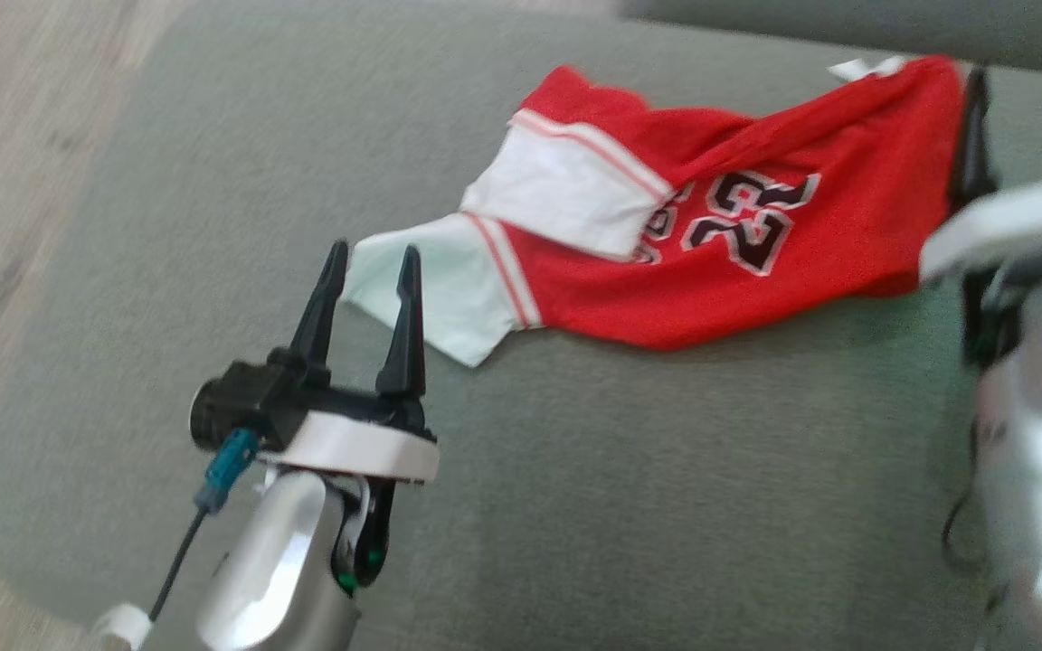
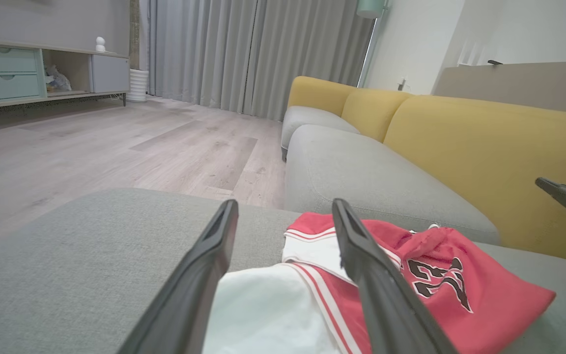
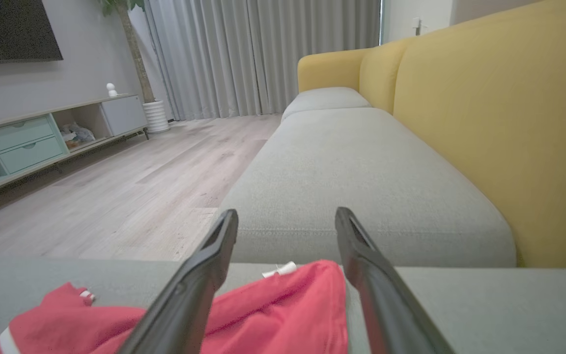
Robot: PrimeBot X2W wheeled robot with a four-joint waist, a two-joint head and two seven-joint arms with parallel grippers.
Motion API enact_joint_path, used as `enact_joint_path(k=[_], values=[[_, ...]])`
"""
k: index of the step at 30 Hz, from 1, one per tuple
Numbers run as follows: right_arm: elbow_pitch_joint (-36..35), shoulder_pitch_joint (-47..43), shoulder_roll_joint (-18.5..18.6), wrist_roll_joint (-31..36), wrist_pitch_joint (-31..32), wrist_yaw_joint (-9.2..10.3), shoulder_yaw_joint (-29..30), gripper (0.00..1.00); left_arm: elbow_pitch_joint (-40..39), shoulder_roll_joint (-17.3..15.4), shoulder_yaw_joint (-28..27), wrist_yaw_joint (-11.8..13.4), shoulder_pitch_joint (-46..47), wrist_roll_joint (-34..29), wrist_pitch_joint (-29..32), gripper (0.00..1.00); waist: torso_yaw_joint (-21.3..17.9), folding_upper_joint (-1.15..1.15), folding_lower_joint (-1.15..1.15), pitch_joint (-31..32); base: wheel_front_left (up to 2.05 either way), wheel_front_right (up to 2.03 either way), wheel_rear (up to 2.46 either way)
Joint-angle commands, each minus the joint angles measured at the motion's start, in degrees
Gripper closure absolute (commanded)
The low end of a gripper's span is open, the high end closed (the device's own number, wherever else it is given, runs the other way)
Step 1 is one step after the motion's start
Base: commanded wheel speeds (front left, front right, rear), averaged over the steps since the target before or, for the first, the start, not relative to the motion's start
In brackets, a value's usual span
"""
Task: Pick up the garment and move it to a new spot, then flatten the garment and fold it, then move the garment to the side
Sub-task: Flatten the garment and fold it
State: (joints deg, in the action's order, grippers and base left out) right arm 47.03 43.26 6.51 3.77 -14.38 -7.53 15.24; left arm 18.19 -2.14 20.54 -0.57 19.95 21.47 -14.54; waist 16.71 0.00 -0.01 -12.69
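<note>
On the left, I have my left claw [image 1: 373,260] spread wide, tips at the white sleeve of the red garment [image 1: 847,244], which lies crumpled on the grey sofa cushion [image 1: 620,470]. Rightward, my right claw [image 1: 1017,127] gapes wide at the garment's right edge.

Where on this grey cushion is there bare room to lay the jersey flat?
Bare cushion spreads on the near side of the jersey, between the left fingers and right fingers, and again left of the left fingers. The far right is crowded.
</note>
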Motion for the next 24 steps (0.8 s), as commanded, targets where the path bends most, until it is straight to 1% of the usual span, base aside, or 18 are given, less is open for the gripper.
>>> enact_joint_path(k=[1, 5, 9, 13, 18, 24], values=[[-4.12, -3.04, -1.42, -1.65, -0.60, 0.04, -2.11, 0.00, -1.44, -0.74, -2.33, -0.18, 0.14, -0.77, -0.46, 0.00, -3.71, 0.00, 0.01, 3.65, 0.00, 0.00, 0.00], [-11.47, -13.30, -3.02, -6.19, -0.61, 0.04, -4.48, 0.00, -1.06, -0.78, -3.66, -0.34, -1.84, -1.70, -0.46, 0.00, -6.25, 0.00, 0.01, 5.97, 0.00, 0.00, 0.00], [-17.91, -22.63, -3.55, -10.18, 0.27, 0.04, -6.00, 0.00, -0.71, -0.80, -4.63, -0.70, -3.93, -2.40, -0.46, 0.00, -8.16, 0.00, 0.01, 7.35, 0.00, 0.00, 0.00], [-21.98, -29.14, -3.60, -15.93, 1.30, 0.04, -8.22, 0.00, -0.53, -0.79, -4.91, -1.14, -5.16, -2.83, -0.46, 0.00, -9.07, 0.00, 0.01, 7.66, 0.00, 0.00, 0.00], [-24.61, -31.76, -3.62, -18.10, 2.22, 0.04, -8.78, 0.00, -0.47, -0.77, -4.62, -1.55, -5.25, -3.19, -0.46, 0.00, -9.20, 0.00, 0.01, 7.07, 0.00, 0.00, 0.00], [-25.88, -29.98, -3.62, -19.48, 4.28, 0.04, -8.46, 0.00, -0.67, -0.76, -4.04, -1.85, -4.07, -3.31, -0.46, 0.00, -7.89, 0.00, 0.01, 4.71, 0.00, 0.00, 0.00]])
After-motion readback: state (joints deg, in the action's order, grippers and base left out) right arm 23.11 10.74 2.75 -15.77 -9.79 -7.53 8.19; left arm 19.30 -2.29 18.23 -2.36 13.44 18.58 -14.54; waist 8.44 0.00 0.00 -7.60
